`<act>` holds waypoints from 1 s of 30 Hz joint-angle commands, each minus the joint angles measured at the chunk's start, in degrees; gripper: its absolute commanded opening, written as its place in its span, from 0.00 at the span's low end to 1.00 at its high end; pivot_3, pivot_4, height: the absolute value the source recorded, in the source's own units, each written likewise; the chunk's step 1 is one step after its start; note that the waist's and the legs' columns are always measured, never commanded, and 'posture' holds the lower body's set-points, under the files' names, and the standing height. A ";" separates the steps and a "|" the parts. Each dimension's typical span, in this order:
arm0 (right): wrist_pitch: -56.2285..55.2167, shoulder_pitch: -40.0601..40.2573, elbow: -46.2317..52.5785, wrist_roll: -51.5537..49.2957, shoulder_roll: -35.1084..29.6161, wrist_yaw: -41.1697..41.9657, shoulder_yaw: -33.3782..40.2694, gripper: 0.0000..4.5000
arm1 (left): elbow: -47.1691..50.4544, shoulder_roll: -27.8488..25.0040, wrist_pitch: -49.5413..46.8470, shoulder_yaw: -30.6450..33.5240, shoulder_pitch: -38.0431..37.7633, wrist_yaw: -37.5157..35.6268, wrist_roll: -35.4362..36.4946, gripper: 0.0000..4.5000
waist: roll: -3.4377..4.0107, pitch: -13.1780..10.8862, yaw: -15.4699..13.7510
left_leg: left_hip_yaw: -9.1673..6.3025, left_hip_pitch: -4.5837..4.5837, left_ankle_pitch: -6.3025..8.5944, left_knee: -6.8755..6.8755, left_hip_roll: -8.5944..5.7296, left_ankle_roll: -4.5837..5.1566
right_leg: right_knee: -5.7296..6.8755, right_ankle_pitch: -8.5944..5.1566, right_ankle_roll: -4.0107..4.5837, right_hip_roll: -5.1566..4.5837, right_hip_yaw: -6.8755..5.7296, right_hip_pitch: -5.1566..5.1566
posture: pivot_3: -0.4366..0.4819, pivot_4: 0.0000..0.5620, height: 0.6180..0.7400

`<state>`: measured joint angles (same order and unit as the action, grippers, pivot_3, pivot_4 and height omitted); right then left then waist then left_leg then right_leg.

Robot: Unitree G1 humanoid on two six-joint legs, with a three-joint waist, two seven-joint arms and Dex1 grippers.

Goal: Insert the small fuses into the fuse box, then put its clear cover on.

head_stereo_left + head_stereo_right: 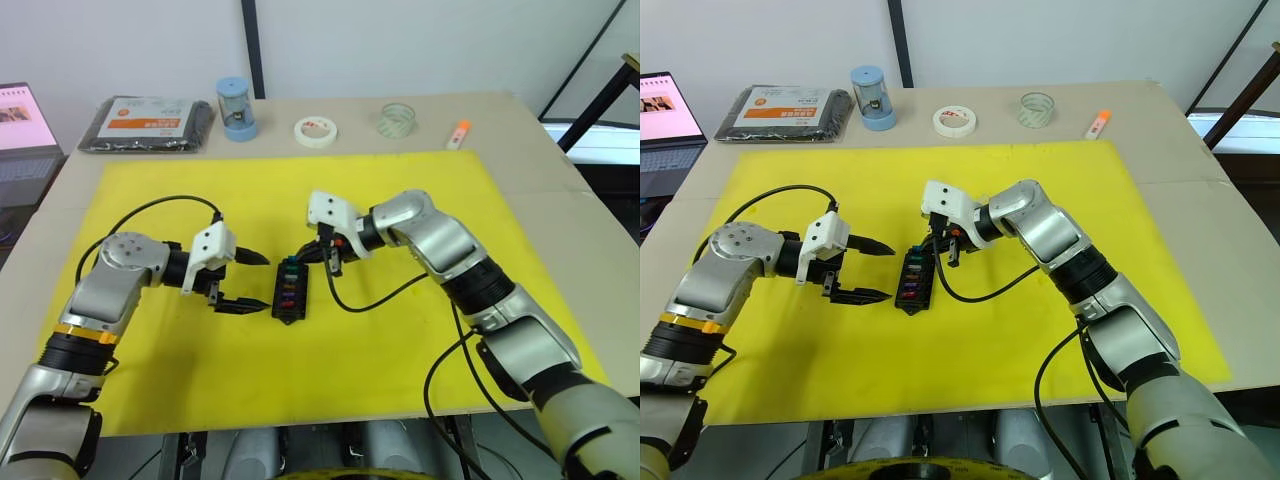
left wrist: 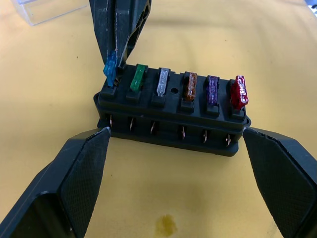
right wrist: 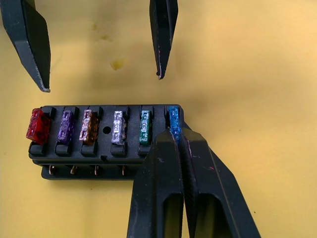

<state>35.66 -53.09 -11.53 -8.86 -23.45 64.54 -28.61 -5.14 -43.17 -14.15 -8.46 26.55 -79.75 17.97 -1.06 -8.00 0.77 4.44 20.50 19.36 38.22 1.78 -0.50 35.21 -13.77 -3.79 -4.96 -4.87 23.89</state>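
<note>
Fuse box (image 1: pixel 291 293) sits mid yellow mat (image 1: pixel 400 350) on the worktop. Right gripper (image 3: pixel 174 130) is clamped on the blue fuse (image 3: pixel 173 118) at the end slot, which stands tilted. Left gripper (image 1: pixel 243 282) is spread wide beside the box, not touching. The wrist views show five more fuses seated: green, clear, tan, purple, red (image 2: pixel 238 92). The left wrist view also catches the clear cover (image 2: pixel 47 9) on the mat.

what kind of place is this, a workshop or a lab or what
Probably a robot test bench in a lab or office: a yellow mat on a plain table, tape rolls and a laptop at its edge.
</note>
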 commanded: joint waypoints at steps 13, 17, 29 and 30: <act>4.76 -2.01 -0.04 3.40 1.78 -1.81 -0.02 0.00 | 2.21 0.12 0.96 0.55 -0.61 0.33 -0.06 0.99 | 0.00 0.00 0.05 | 0.00 -0.02 0.00 0.00 0.00 -0.01 | 0.01 0.00 0.00 0.00 0.00 -0.01 | 0.48 0.27 1.00; 8.06 -2.51 0.87 3.94 2.17 -2.60 -0.56 0.00 | 2.52 0.14 0.71 0.60 -0.74 0.41 -0.04 0.99 | 0.00 0.00 0.06 | 0.00 -0.04 -0.01 0.00 0.00 -0.01 | 0.02 0.00 0.00 0.01 0.00 -0.02 | 0.48 0.27 1.00; 14.19 -4.68 7.15 1.56 2.03 -2.02 1.35 0.00 | 1.69 0.08 0.82 1.20 -0.25 0.69 0.01 0.99 | 0.00 0.00 0.05 | 0.00 -0.03 -0.01 0.00 -0.01 -0.01 | 0.02 0.00 0.00 0.01 0.00 -0.02 | 0.48 0.27 1.00; 14.36 -4.87 7.28 1.56 1.98 -2.12 1.35 0.00 | 1.44 0.10 0.83 1.26 -0.07 0.71 0.00 0.99 | 0.00 0.00 0.06 | -0.01 -0.03 -0.01 0.00 -0.01 -0.01 | 0.02 0.00 0.00 0.01 0.00 -0.02 | 0.48 0.27 1.00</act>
<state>49.81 -56.16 -6.72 -6.69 -21.36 62.38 -28.79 -4.35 -42.80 -14.16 -8.36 25.54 -79.21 17.70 -1.06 -8.00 0.83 4.43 20.47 19.35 38.23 1.76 -0.52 35.24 -13.77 -3.79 -4.95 -4.87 23.87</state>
